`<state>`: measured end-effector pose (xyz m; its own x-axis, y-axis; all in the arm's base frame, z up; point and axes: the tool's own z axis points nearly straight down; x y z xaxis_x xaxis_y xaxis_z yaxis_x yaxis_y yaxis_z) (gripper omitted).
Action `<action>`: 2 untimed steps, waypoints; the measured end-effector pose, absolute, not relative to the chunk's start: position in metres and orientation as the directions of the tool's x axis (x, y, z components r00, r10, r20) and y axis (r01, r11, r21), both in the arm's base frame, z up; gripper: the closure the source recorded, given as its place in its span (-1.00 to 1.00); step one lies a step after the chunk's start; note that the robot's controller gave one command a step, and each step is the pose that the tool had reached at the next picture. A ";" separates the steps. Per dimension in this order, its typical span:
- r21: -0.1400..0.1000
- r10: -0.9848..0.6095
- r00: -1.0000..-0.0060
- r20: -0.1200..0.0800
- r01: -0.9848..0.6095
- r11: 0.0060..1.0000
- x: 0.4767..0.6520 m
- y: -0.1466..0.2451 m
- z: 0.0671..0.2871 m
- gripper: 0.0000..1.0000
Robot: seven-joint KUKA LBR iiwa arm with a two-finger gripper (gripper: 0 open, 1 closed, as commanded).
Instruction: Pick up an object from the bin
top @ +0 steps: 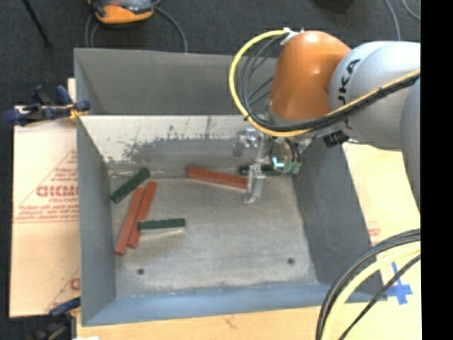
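Now | pincer at right end of red bar | long axis left-right

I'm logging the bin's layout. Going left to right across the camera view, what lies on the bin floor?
First the tilted dark green stick → flat-lying green stick → long red stick → hand.

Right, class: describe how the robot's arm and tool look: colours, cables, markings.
The arm is rounded, silver-grey, with dark lettering. An orange dome caps its wrist, ringed by looping yellow and black cables. The small tool is grey metal.
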<state>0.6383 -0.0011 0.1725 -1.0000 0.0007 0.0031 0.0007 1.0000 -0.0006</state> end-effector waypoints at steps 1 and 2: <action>-0.001 0.001 -1.000 -0.005 0.001 1.000 0.640 -0.001 0.177 -1.00; -0.002 -0.014 -1.000 -0.014 -0.014 1.000 0.648 0.008 0.135 -1.00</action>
